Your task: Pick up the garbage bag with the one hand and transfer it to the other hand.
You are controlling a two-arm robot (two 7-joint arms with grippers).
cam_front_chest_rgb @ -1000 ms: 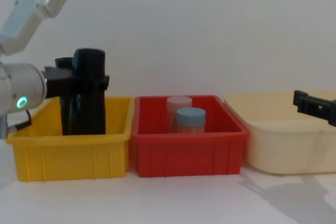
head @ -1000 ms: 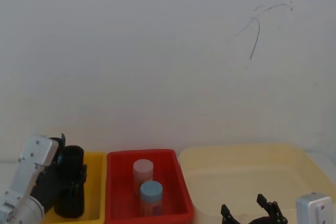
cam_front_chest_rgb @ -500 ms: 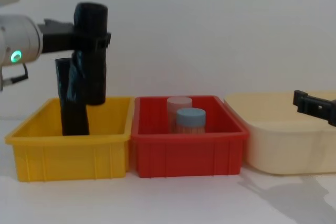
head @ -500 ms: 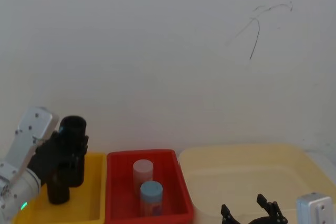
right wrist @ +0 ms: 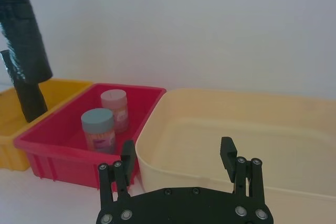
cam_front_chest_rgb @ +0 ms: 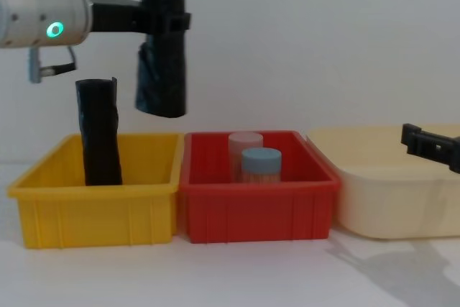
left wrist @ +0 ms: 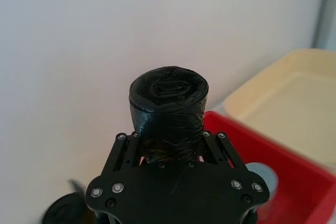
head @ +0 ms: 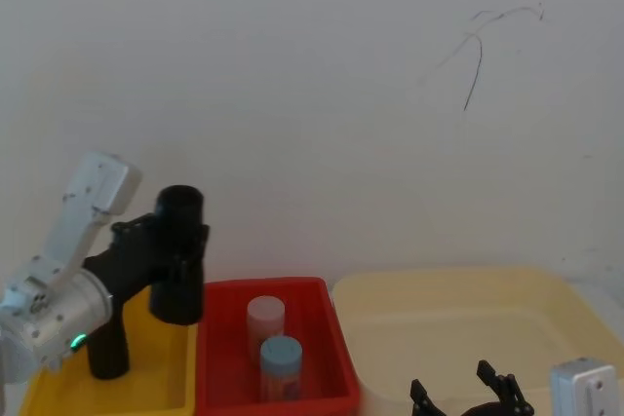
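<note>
Plainly the pick-up is done and the hand-over is what remains. Farthest left, the left gripper reaches in level from its silver wrist, whose ring light glows green. Its fingers are clamped on the upper part of the garbage bag.

That thick black roll hangs upright in the air, well above the bins, over the seam between the yellow bin and the red bin. Most of its length is free below the grip. A slimmer black roll stands in the yellow bin, apart from the held one.

In the red bin stand a pink-lidded jar and, just in front of it, a blue-lidded jar. To the right of that is the cream tub.

The right gripper sits low over the tub's near side, fingers spread wide and holding nothing.

The bag therefore lies up and to the left of the receiving gripper, well apart from it, with the red bin between them. Its long axis is vertical, so I judge the spread fingers should approach from the side and close on the free lower stretch, below the left gripper's fingers.
</note>
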